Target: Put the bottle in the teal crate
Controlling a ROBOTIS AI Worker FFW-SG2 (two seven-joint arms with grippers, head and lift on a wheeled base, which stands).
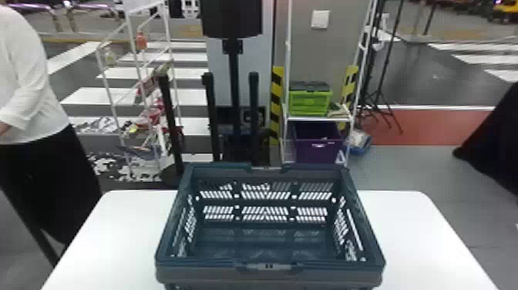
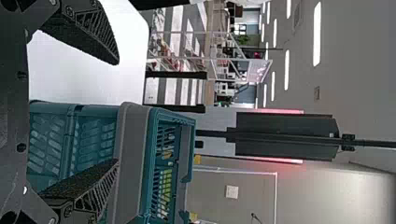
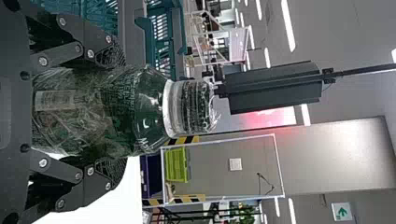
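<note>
The head view looks down into the teal crate [image 1: 212, 274], its slatted walls and flat bottom in sight, centered on a white table [image 1: 412, 239]; on a rack behind sit a lime-green crate [image 1: 308, 102] and a purple bin [image 1: 318, 148]. The left wrist view adds the teal crate's outer side, a gray band running below its rim, and the left pincer [image 2: 116, 112], its black fingers spread wide with nothing between them. The right wrist view delivers the bottle [image 3: 98, 109], pinched upright outside the teal crate in the right pincer [image 3: 119, 114], part of that crate visible beyond; a green sign [image 3: 342, 211] glows in the background. The bottle is broad and see-through, its glossy sides crinkled and reflective, with faint lettering near the shoulder, a small pale patch lower down and a white ring beneath its clear, ridged top.
</note>
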